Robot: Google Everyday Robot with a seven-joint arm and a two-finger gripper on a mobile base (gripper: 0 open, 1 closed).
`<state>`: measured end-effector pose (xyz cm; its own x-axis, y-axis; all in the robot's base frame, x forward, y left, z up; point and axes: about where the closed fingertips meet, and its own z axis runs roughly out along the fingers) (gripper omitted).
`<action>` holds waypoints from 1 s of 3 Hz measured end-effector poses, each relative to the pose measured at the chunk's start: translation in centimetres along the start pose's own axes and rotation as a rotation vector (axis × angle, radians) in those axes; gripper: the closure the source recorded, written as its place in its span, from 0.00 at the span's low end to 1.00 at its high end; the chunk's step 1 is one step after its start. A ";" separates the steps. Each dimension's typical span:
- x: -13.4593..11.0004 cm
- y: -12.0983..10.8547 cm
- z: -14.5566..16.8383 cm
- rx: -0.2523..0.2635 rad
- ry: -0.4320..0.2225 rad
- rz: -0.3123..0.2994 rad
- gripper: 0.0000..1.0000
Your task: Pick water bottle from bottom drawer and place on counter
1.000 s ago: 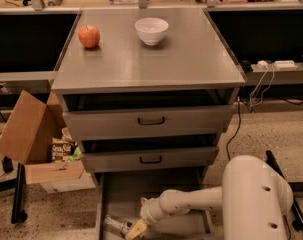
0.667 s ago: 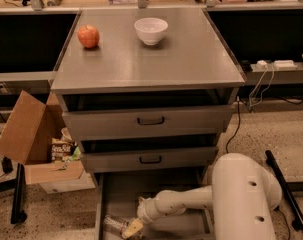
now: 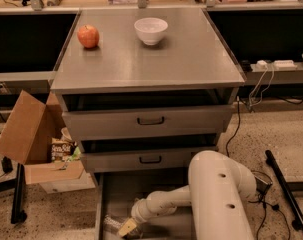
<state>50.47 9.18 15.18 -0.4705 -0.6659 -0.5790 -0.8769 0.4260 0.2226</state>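
Note:
The water bottle (image 3: 111, 224), clear and crinkled, lies on its side at the front left of the pulled-out bottom drawer (image 3: 141, 190). My white arm (image 3: 218, 194) reaches down into that drawer from the right. My gripper (image 3: 126, 228) is at the bottle's right end, touching or almost touching it. The lower edge of the view is close to both. The grey metal counter (image 3: 191, 59) tops the cabinet above.
A red apple (image 3: 88, 36) and a white bowl (image 3: 151, 30) sit at the back of the counter. Two upper drawers with black handles (image 3: 151, 120) stand slightly open. An open cardboard box (image 3: 28, 134) sits left of the cabinet. Cables and a black stand leg (image 3: 286, 194) lie on the floor to the right.
My arm has swung to the left, and the gripper has shifted a little left toward the bottle. The bottle, apple and bowl have not moved.

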 end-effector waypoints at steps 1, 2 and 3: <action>0.4 0.0 2.1 -0.009 0.023 0.015 0.00; 0.9 0.2 3.9 -0.016 0.040 0.031 0.00; 1.3 0.3 5.1 -0.018 0.049 0.045 0.15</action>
<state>50.04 11.53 10.50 -0.5134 -0.6759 -0.5288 -0.8562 0.4455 0.2618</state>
